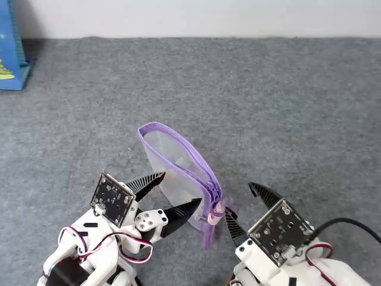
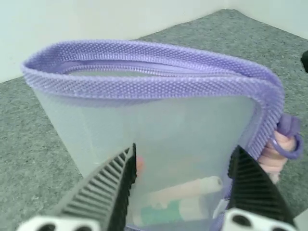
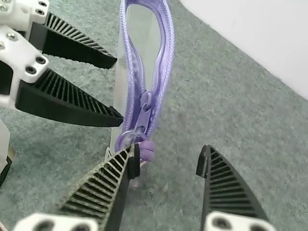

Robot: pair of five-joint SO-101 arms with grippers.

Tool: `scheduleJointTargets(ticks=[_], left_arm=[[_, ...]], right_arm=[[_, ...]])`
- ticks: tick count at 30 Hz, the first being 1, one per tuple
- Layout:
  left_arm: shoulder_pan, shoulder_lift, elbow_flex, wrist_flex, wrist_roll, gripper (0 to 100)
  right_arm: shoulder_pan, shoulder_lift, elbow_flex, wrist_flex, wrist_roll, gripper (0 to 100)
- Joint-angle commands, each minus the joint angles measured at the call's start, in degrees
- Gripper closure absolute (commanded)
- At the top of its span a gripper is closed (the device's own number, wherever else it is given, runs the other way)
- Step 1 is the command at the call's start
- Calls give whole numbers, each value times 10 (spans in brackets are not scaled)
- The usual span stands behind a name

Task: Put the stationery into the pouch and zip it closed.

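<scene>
Pouch stands between left claw and right claw.

No legible text or numbers

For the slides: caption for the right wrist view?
Right gripper, open, by the zipper pull of the standing purple pouch; left gripper, open, at its clear side.

Grey, felt-like surface stretching wide here, a blue box parked at its far left edge, near the white wall behind.
</scene>
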Motion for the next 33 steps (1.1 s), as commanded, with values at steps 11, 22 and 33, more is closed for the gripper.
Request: scheduleJointTargets(ticks=[11, 22, 33], left_arm=[[-3, 10, 6, -18, 3, 705], [-4, 10, 6, -16, 3, 705], [-4, 10, 6, -13, 3, 705]], right_arm=[[-113, 1, 71, 15, -77, 801], [-112, 7, 105, -18, -74, 801], [-65, 0, 164, -85, 16, 972]])
